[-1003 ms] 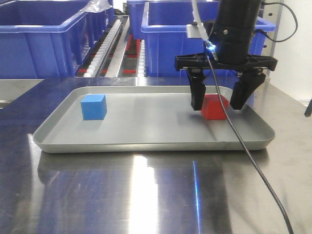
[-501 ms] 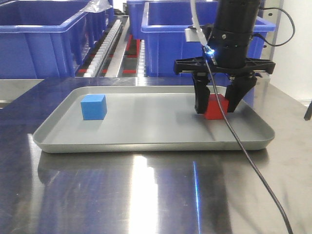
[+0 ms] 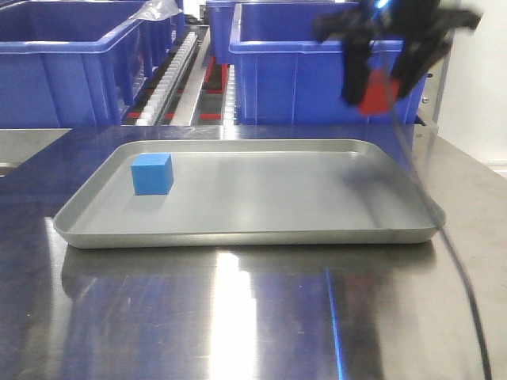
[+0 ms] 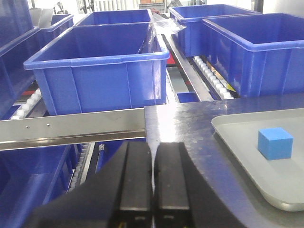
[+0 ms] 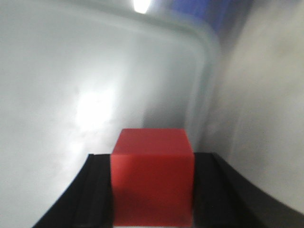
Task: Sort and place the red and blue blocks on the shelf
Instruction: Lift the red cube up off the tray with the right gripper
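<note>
One red block (image 5: 152,175) clamped between right gripper (image 3: 382,89) fingers, held above grey tray (image 3: 253,235). Blue block (image 3: 152,173) seated in tray. Left gripper (image 4: 152,176) fingers pressed together, nothing gripped.

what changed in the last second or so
The right gripper, which was open around the red block, closed on it and lifted it up off the tray; the block now hangs blurred in the air above the tray's far right corner. The blue block and the tray stayed where they were.
</note>
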